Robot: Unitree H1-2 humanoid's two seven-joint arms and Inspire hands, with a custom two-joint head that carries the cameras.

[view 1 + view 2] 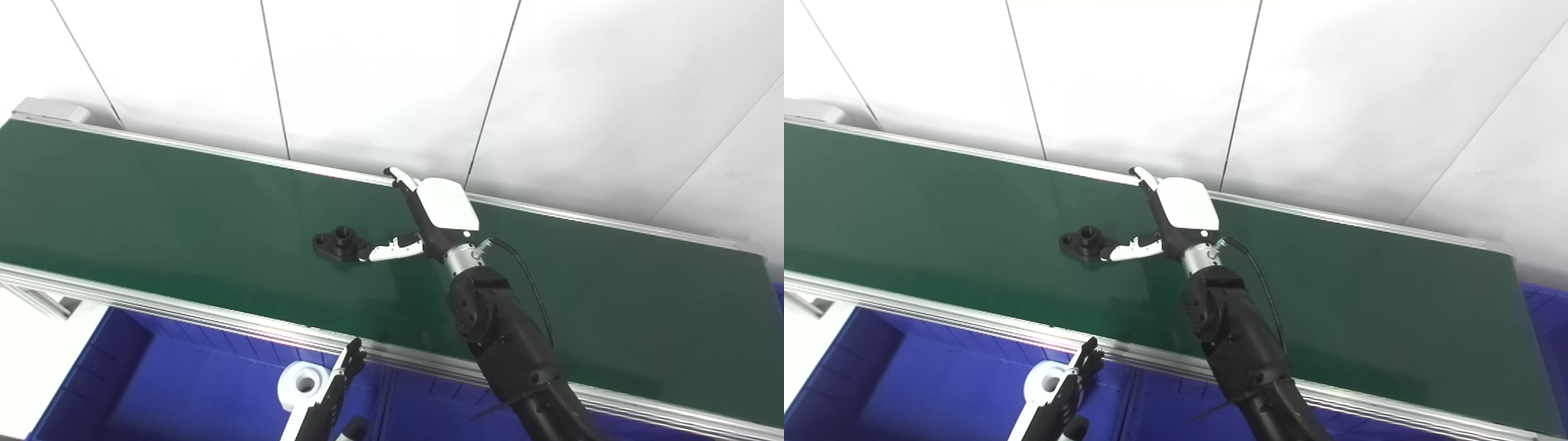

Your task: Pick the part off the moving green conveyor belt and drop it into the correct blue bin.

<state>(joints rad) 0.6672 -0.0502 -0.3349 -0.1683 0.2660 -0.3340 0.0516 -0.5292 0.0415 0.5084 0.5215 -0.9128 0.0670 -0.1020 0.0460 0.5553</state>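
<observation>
A small black flanged part with a short raised hub lies flat on the green conveyor belt, near the middle. My right hand reaches over the belt just right of it, open, with its thumb tip touching the part's right end and its fingers stretched toward the far rail. My left hand hangs low below the belt's near rail, over the blue bin, its fingers straight and apart, holding nothing.
A white ring-shaped part lies in the blue bin under the near rail. Another blue bin shows at the right end of the belt. Aluminium rails edge the belt; a white panelled wall stands behind.
</observation>
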